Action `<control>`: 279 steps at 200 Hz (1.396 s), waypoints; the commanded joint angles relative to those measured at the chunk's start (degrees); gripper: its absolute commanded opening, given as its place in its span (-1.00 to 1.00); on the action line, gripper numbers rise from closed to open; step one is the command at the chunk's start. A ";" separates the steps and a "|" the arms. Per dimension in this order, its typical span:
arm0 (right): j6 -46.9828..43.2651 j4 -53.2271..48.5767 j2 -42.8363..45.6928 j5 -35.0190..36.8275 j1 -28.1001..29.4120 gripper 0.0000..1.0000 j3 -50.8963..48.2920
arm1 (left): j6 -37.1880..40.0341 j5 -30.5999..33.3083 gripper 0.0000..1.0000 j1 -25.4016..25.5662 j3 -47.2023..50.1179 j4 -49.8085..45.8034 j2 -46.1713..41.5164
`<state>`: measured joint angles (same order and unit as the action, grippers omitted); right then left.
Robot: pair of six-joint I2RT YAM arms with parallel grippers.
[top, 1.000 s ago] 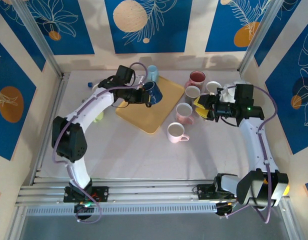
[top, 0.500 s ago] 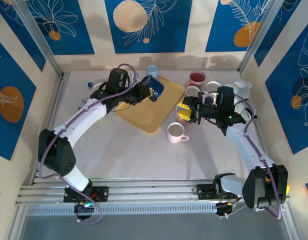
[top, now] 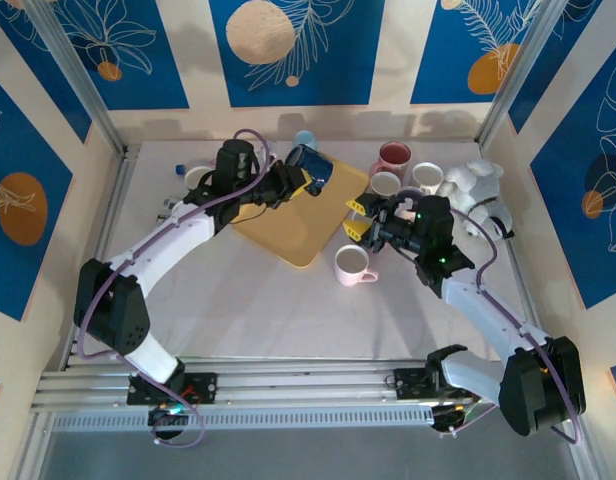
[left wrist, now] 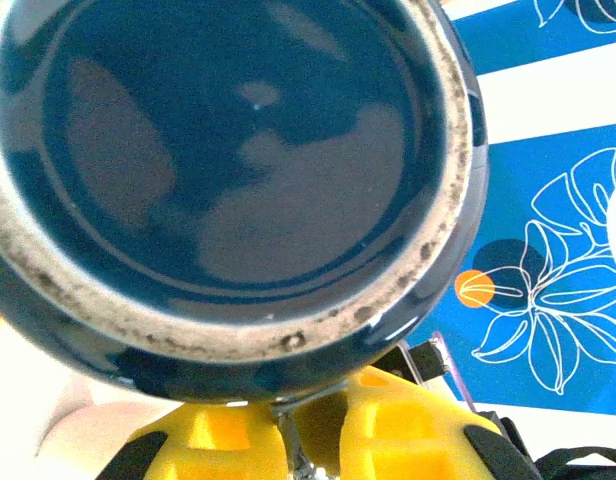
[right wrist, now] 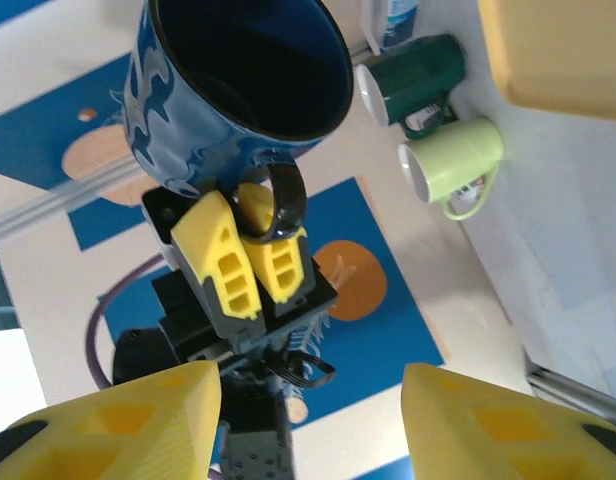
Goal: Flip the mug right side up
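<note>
Blue mug (top: 310, 168): empty, tilted, mouth toward my right gripper (top: 356, 220), aloft over the tray's (top: 288, 235) 12 o'clock corner. My left gripper (top: 296, 181) pinches its handle. The right gripper, at the tray's 3 o'clock, stands parted, grasping nothing. Pink mug (top: 352, 264) at its 6 o'clock: empty.

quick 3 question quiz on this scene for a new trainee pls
1. True or false: the left gripper holds the blue mug by its handle.
2. The right gripper is: A open and empty; B shut on a pink mug; C shut on a spoon.
3. What colour is the tray?
Key: 1 true; 2 A; 3 yellow.
</note>
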<state>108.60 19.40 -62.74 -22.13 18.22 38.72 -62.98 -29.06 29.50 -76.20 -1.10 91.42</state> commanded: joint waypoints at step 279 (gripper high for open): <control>11.90 22.13 -1.48 19.17 4.11 -0.16 0.40 | -12.39 3.60 -1.00 10.09 0.93 40.06 1.01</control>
<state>119.13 37.89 -63.29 -4.43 22.59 37.39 -76.20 -25.85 38.39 -71.75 32.18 92.97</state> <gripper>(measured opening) 0.434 0.117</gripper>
